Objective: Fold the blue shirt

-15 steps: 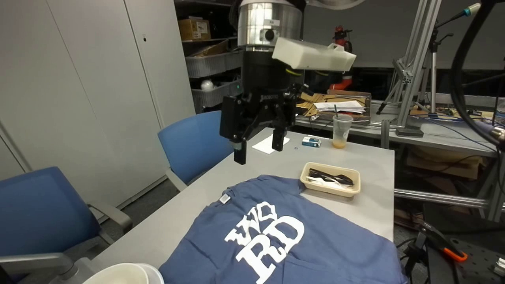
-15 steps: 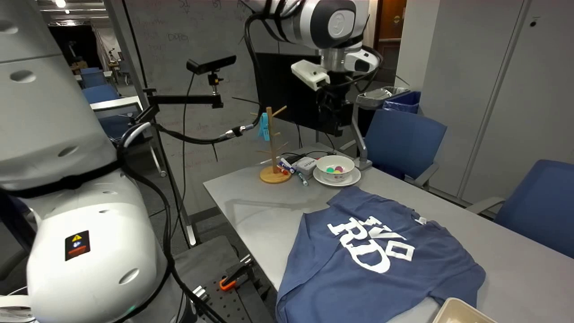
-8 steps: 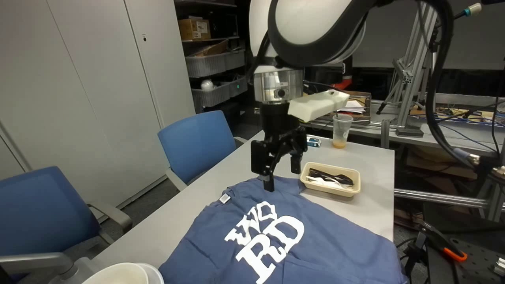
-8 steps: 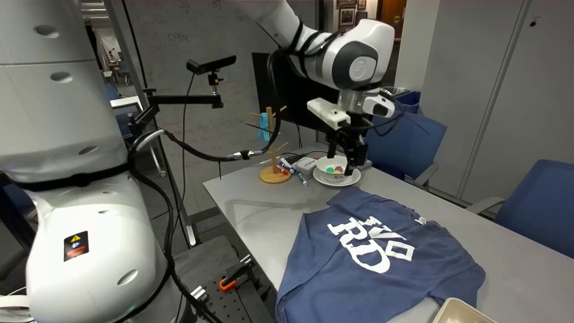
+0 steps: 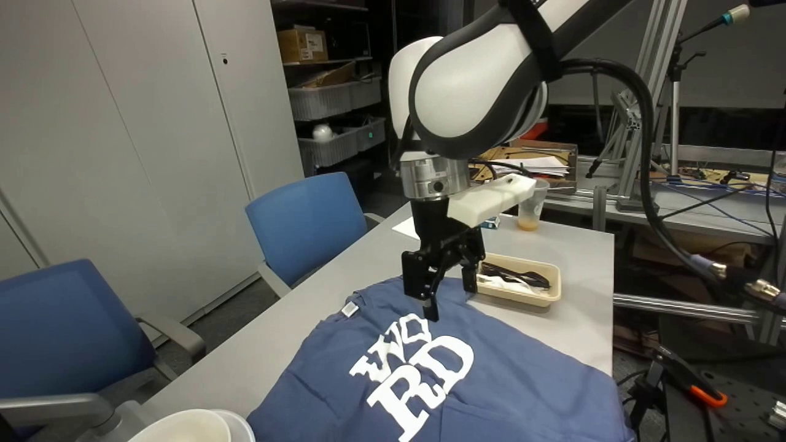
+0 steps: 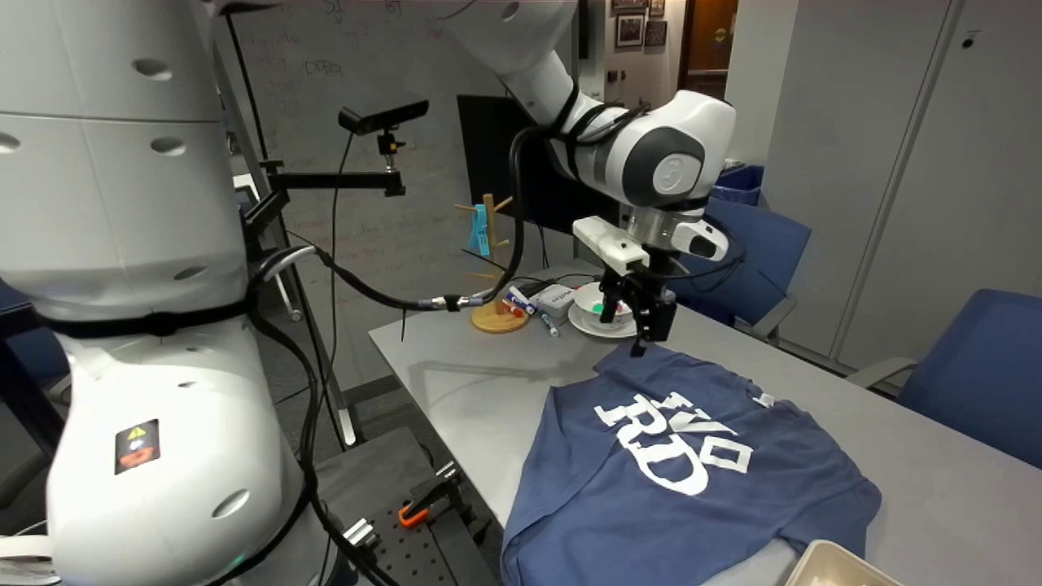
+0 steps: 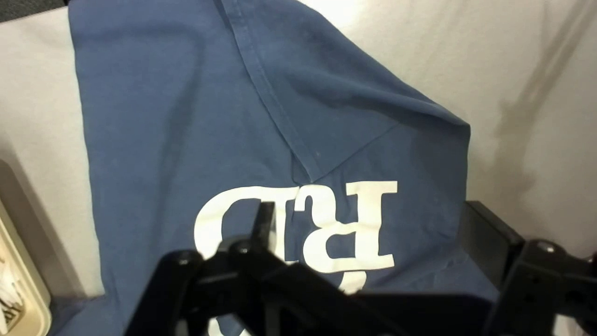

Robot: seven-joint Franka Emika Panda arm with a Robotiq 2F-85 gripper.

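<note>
The blue shirt (image 5: 522, 380) lies spread on the table, its white lettering facing up. In an exterior view its collar tag (image 6: 763, 400) points toward the chair side. A hemmed flap (image 7: 326, 84) of the shirt lies across its front in the wrist view, one corner reaching the letters. Above the cloth hangs my gripper (image 5: 451, 299), pointing down, its jaws wide apart and nothing between them. In an exterior view the gripper (image 6: 622, 335) appears near the sleeve by the bowl. The wrist view has the gripper (image 7: 368, 210) over the letters, hiding part of them.
A beige tray (image 5: 519, 301) with dark and white items sits close by the shirt's edge. Past the opposite side stand a bowl on a plate (image 6: 602, 329), markers (image 6: 521, 301) and a wooden rack (image 6: 498, 321). A plastic cup (image 5: 533, 215) stands at the table's end.
The arm has come down and my gripper has moved from high above the table to a lower place still well above the shirt. The jaws have stayed open and the shirt lies as before.
</note>
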